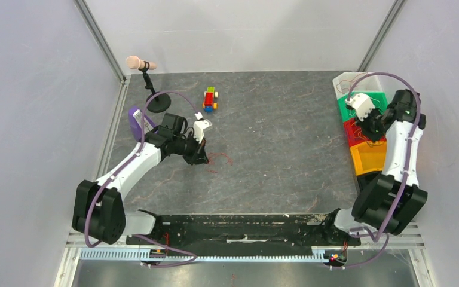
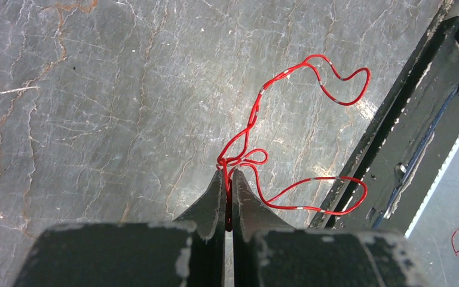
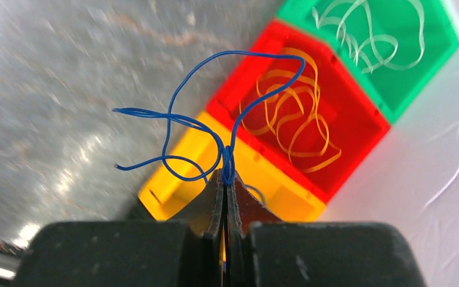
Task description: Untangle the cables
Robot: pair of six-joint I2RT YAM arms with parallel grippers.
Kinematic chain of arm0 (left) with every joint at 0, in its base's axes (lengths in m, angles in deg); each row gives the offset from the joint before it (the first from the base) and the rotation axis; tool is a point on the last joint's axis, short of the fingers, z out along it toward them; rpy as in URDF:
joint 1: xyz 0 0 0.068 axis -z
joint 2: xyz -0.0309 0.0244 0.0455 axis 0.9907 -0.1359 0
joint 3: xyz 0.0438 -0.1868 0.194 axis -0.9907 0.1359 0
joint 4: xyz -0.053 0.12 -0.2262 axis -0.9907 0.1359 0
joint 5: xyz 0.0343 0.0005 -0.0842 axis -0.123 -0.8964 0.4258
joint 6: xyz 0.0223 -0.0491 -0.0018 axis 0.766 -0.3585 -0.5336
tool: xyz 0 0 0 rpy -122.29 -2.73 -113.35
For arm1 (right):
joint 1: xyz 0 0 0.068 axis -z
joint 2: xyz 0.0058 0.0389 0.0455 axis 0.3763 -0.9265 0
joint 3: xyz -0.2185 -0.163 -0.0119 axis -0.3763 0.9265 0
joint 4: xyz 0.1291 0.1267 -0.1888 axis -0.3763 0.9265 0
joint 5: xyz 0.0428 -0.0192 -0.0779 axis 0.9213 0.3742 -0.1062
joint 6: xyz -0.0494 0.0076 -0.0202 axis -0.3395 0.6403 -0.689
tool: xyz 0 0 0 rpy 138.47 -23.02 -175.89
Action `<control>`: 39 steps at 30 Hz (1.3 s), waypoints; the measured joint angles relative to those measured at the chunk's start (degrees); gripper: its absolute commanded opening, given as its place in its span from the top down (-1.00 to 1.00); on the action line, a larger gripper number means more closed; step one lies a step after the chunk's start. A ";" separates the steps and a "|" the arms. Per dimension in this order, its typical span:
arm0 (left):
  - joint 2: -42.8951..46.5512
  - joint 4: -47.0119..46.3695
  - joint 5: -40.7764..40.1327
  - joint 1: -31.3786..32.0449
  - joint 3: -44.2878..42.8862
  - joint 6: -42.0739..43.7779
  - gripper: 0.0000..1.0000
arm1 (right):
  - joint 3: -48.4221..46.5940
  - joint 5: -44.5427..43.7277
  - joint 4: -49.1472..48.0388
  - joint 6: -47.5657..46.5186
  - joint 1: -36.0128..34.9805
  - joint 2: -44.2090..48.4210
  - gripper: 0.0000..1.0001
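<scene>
Cables sit at two spots on the grey table: at the right edge, over a red bin and a yellow bin, the right gripper is pressed together on a blue cable; centre-left, the left gripper pinches a red cable that loops over the tabletop
</scene>
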 measured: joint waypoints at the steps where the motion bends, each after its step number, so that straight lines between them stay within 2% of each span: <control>1: -0.15 -0.17 0.00 0.15 0.00 -0.02 0.96 | -0.09 -1.31 0.98 -3.37 1.70 -1.01 1.00; 6: -0.20 -0.79 0.00 0.39 -0.02 -0.02 0.95 | -1.18 -7.32 2.43 -16.11 7.65 -5.92 1.00; 10: -0.26 -0.85 0.00 0.52 -0.02 -0.20 0.96 | -0.87 -12.28 1.29 -23.56 9.53 -7.67 1.00; 20: -0.31 -0.98 -0.59 0.85 -0.22 -1.40 0.96 | 8.13 -20.63 -7.61 -33.46 11.10 -8.74 1.00; 26: -0.31 -0.94 -1.42 0.85 -0.48 -1.40 0.95 | 11.93 -21.31 -8.68 -37.35 11.13 -8.94 1.00; 37: -0.46 -0.81 -1.81 0.92 -0.57 -1.40 0.96 | 12.11 -19.04 -4.17 -44.00 12.11 -8.94 1.00; 39: -0.66 -0.81 -1.86 0.96 -0.57 -1.40 0.95 | 12.07 -18.99 -3.43 -44.87 12.11 -9.01 0.92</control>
